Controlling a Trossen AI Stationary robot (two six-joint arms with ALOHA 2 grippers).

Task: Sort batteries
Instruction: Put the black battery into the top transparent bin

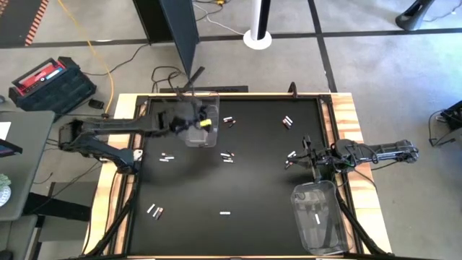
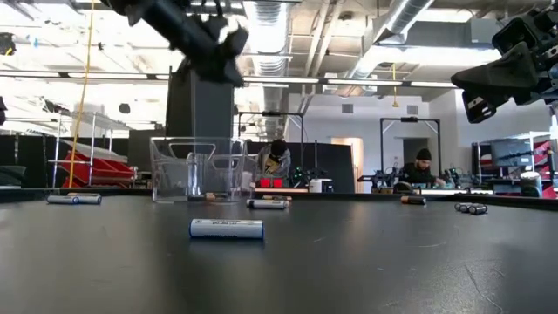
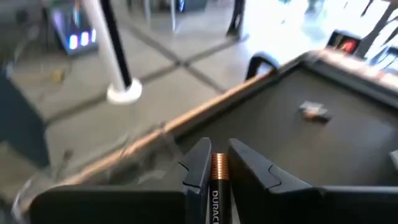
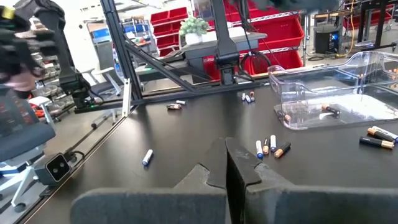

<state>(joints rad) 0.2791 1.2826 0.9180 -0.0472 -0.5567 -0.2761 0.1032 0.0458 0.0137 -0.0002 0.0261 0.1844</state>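
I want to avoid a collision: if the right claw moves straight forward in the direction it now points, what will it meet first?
The right claw, shut and empty, points across the table. Probably first comes the small cluster of batteries slightly to one side; the clear bin sits farther. Depth is uncertain.

"DURAC…" in white letters on the copper-topped battery (image 3: 217,186), other print too small to read

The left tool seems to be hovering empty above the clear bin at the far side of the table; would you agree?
Not quite: the left tool is not empty. The left wrist view shows a copper-topped Duracell battery clamped between its fingers. The rest holds: the high view puts it above the clear bin at the table's far side.
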